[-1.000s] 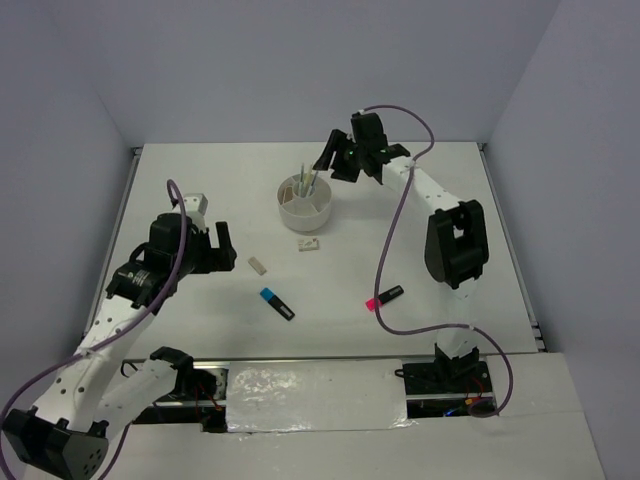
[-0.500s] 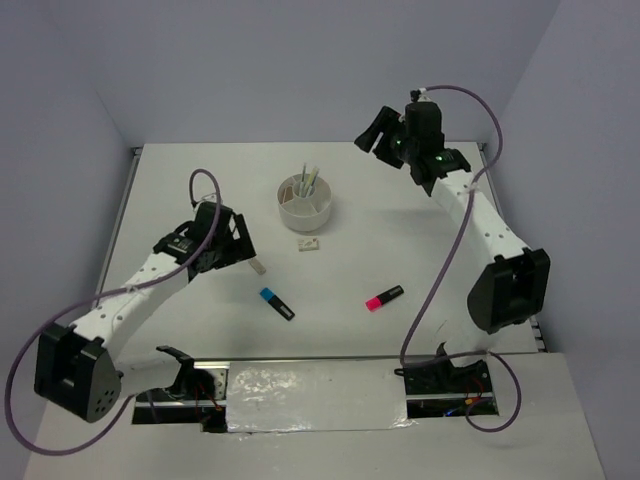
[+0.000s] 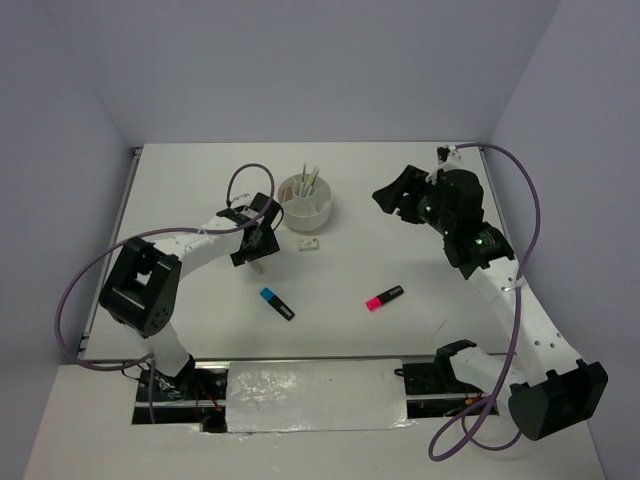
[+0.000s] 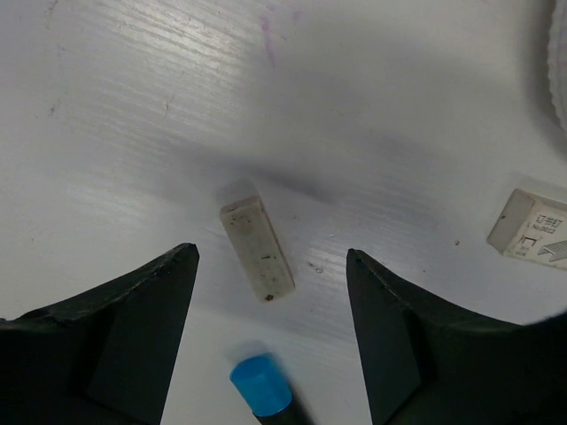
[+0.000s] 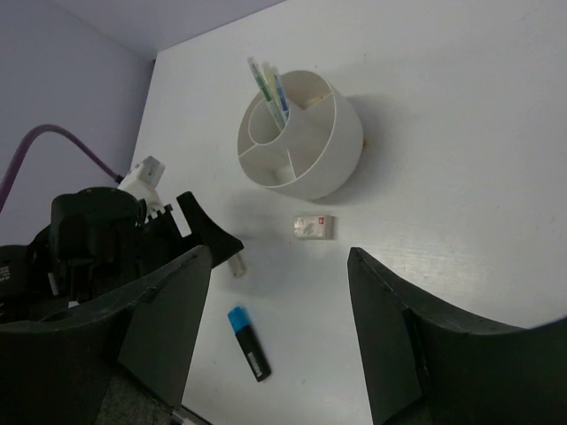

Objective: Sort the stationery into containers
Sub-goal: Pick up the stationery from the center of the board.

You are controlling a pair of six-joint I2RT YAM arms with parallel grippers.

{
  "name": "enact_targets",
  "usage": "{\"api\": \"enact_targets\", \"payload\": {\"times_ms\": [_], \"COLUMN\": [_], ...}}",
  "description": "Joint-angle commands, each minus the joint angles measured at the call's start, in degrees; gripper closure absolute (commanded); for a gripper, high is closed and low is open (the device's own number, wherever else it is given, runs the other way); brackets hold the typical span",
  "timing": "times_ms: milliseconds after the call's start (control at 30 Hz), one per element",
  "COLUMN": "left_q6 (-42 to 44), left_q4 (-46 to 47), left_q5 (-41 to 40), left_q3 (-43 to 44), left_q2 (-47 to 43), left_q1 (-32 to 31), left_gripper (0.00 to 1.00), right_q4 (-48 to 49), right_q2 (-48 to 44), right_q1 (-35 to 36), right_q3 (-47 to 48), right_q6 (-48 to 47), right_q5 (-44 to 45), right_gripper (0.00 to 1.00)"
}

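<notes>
the left gripper (image 4: 270,255) hangs low just in front of the organiser cup (image 3: 292,214), jaws spread either side of the beige eraser (image 4: 257,251) and touching neither flank. i'd say it's lined up to close across the narrow width. the labelled eraser (image 4: 532,232) lies nearer the cup and the blue highlighter (image 4: 261,390) nearer the arms, both close by, so there's little room to stray. pens (image 5: 270,88) stand in one compartment. right of the cup, the right gripper (image 5: 279,255) hovers high, spread and empty. the pink highlighter (image 3: 384,297) lies well apart from the cup.

white table (image 3: 180,190) between 3 plain pale-lavender walls (image 3: 300,70), soft even light
</notes>
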Motion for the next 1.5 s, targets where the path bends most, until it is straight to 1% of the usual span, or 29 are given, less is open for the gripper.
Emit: {"api": "enact_targets", "payload": {"times_ms": [0,67,233,300,367,400,500,533,567,600,633,667,767,833,867,967,1000,1033,1067,1100,1133,1167,1200,1233,1267,1333,1367,1433,1467], "left_q6": [-3.46,-4.25,-5.39,-5.57,-5.66,-5.74,-5.74,-5.40,-5.13,-4.69,-4.69,-3.56,-0.39,2.50,3.30,9.97,13.38,14.81,15.34,15.87,15.88,15.70,14.57,13.95,13.33,9.91,9.46,7.36,5.35], "left_q4": [-0.22,0.57,1.27,1.80,2.50,2.68,2.77,2.86,2.95,2.60,2.42,2.51,3.64,5.84,7.67,13.48,17.93,20.32,22.09,24.19,29.18,32.44,35.61,43.91,48.25,55.56,62.64,68.66,74.61], "left_q5": [-1.65,-1.56,-0.24,0.11,0.72,0.81,0.64,0.55,0.55,0.20,0.03,-0.06,-0.50,-0.86,-1.20,1.33,4.56,6.68,8.36,10.29,15.18,17.75,20.21,26.59,29.44,33.57,38.82,42.81,45.00], "left_q3": [0.77,0.24,-0.99,-1.43,-2.40,-2.57,-2.75,-2.75,-2.75,-2.40,-2.31,-2.14,-2.92,-3.80,-4.85,-7.32,-8.02,-8.98,-10.64,-11.62,-13.98,-15.31,-16.71,-20.29,-22.16,-26.28,-27.35,-30.07,-31.30], "left_q2": [0.46,0.98,3.27,3.88,4.50,4.76,5.20,5.20,5.12,4.94,4.85,4.59,2.05,-1.90,-5.48,-11.48,-15.50,-17.54,-19.65,-23.76,-25.71,-27.74,-31.58,-33.36,-35.21,-39.26,-40.14,-42.25,-43.56], "left_q1": [-0.25,-0.51,-0.60,-0.77,-0.77,-0.78,-1.04,-1.04,-1.04,-1.04,-1.04,-1.04,-1.39,-1.91,-2.01,-2.01,-2.09,-2.18,-2.09,-2.18,-2.09,-2.09,-2.18,-2.09,-2.09,-2.36,-2.36,-2.36,-2.44], "left_gripper": [0.21,0.26,0.27,0.31,0.31,0.34,0.52,0.71,0.78,0.89,0.89,1.00,1.00,1.00,1.00,1.00,1.00,1.00,1.00,1.00,1.00,1.00,1.00,1.00,1.00,1.00,1.00,1.00,1.00], "right_q4": [0.75,1.27,2.24,2.59,3.03,3.21,3.56,3.65,3.65,3.65,3.48,3.39,3.38,4.61,5.75,7.16,9.17,10.75,15.03,17.34,18.40,21.37,21.84,22.10,22.80,25.61,28.58,30.19,31.24], "right_q2": [-1.24,-1.50,-1.15,-0.89,-0.62,-0.62,-0.36,-0.18,-0.27,-0.27,-0.27,-0.18,0.25,0.96,1.31,1.84,1.84,1.93,1.93,2.01,2.19,2.28,2.28,2.45,2.71,3.07,3.07,2.63,2.19], "right_q1": [0.49,0.41,0.49,0.41,0.49,0.41,0.49,0.41,0.49,0.49,0.49,0.41,0.49,0.49,0.49,0.41,0.58,0.50,1.63,2.68,4.17,8.36,11.01,13.83,18.29,21.49,22.37,23.52,24.04], "right_q3": [-0.86,-1.56,-2.79,-3.06,-3.41,-3.41,-3.59,-3.59,-3.59,-3.41,-3.41,-3.15,-3.06,-3.58,-3.76,-4.99,-5.86,-6.48,-7.18,-8.76,-9.12,-9.30,-8.95,-8.43,-7.90,-7.98,-8.42,-9.47,-10.26], "right_q6": [-2.58,-2.93,-3.02,-3.11,-3.11,-3.11,-3.11,-3.19,-3.28,-3.63,-3.89,-4.24,-5.47,-5.83,-5.83,-5.31,-5.04,-4.69,-3.21,-2.41,-1.97,-2.49,-3.45,-4.68,-6.86,-7.67,-7.33,-6.36,-5.31], "right_q5": [-2.03,-2.82,-4.49,-4.76,-5.02,-5.19,-5.37,-5.55,-5.55,-5.46,-5.46,-5.11,-5.98,-9.65,-10.81,-14.15,-15.99,-18.01,-22.64,-24.60,-25.66,-24.80,-23.40,-22.17,-21.20,-21.28,-21.63,-20.76,-19.80], "right_gripper": [0.29,0.29,0.29,0.29,0.29,0.29,0.29,0.29,0.29,0.29,0.29,0.29,0.29,0.29,0.29,0.29,0.29,0.29,0.29,0.30,0.30,0.30,0.30,0.30,0.30,0.31,0.31,0.32,0.32]}}
